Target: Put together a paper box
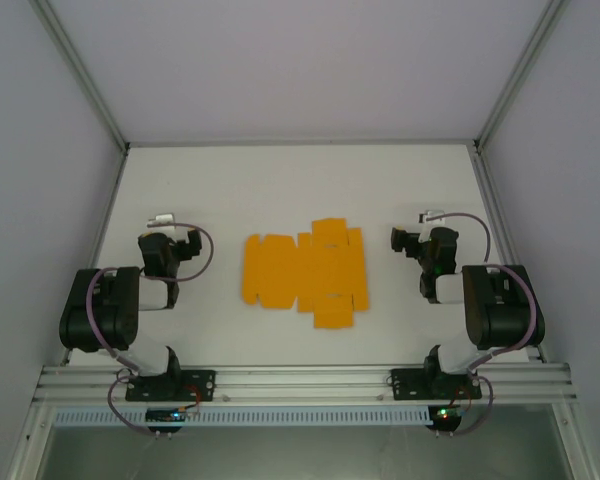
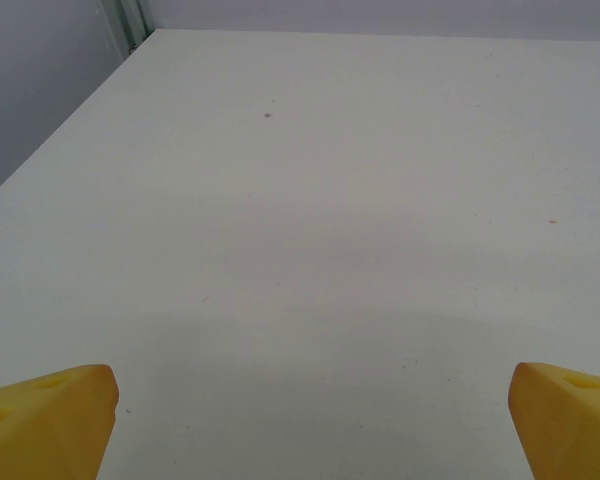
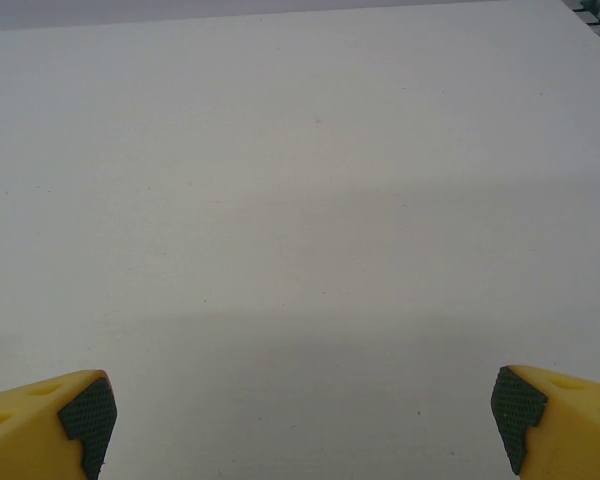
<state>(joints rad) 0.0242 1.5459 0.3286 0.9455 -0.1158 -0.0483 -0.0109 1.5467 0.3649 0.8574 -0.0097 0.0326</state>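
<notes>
You have open table (image 1: 280, 190) on every side of the flat paper box (image 1: 305, 272), bounded only by side walls (image 1: 20, 150).

Both black arms (image 1: 100, 310) (image 1: 500, 305) have white segments and mauve cables (image 1: 208, 250); the right pincer's (image 3: 300, 425) yellow fingers (image 3: 25, 432) bear dark gridded pads (image 3: 88, 418).

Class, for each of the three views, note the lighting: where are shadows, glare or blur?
Top external: soft, even light with no glare; the flat paper box casts almost no shadow on the table. Left wrist: a faint broad shadow darkens the near table in front of the left gripper. Right wrist: a similar faint band lies in front of the right gripper, and the texture of its pads is sharp.
</notes>
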